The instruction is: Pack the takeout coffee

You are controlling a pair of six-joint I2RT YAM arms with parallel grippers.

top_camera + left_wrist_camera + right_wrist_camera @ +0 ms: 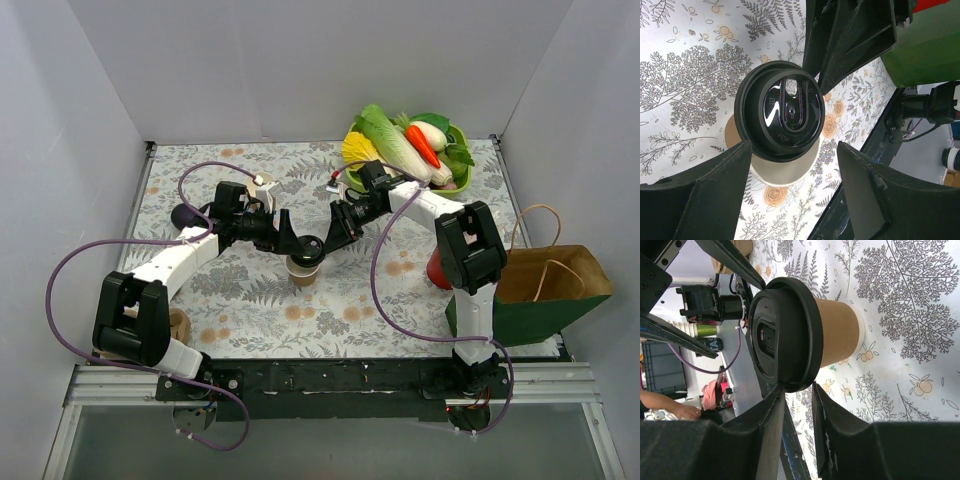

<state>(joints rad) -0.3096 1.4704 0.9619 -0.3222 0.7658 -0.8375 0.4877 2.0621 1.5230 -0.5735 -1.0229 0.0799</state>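
The takeout coffee, its lid not yet fitted, stands within the widely spread left gripper; grip unclear for right gripper.

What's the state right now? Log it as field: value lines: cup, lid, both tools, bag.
cup: tan paper cup, upright on the table
lid: black lid, tilted at the cup's mouth, not seated
left tool: open, fingers either side of the lid
right tool: nearly closed at the lid's rim; grip unclear
bag: paper bag at right, cup not inside

Crowded at centre: left gripper and right gripper over the coffee cup. Open tabletop near and left. Blocked right by paper bag.
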